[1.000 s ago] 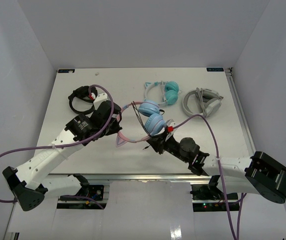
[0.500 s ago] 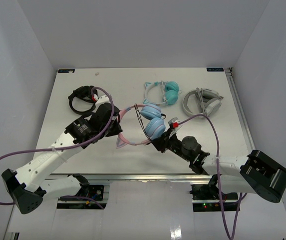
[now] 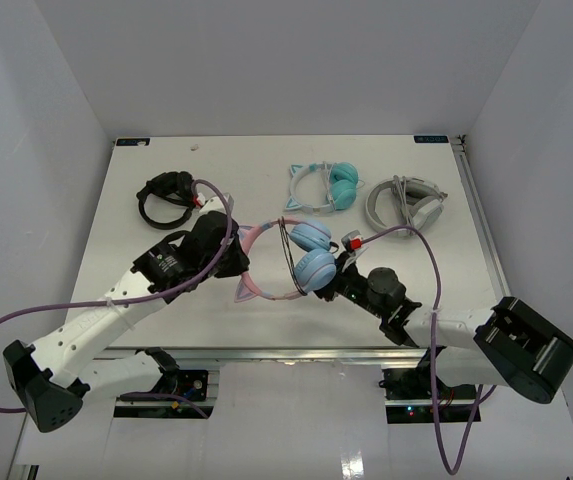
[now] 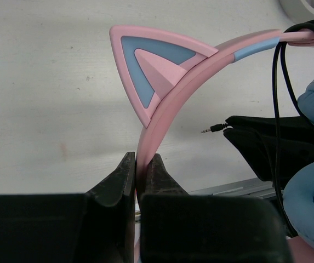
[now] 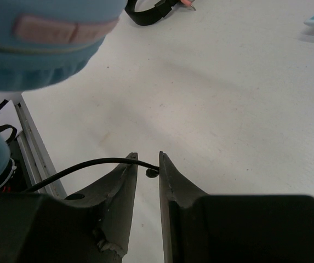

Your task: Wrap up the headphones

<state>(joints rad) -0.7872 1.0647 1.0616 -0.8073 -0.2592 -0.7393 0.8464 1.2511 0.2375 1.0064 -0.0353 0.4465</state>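
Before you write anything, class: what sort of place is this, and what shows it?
Likely a robot lab test cell: plain white walls box in a white table, the left arm and right arm sit at its near edge, and teal headphones and grey-white headphones lie out.

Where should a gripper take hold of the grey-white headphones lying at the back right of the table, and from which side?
Probably the headband, from above, with the jaws across it. The grey-white headphones seem to lie flat, and the band is thin and stands clear of the bulky ear cups.
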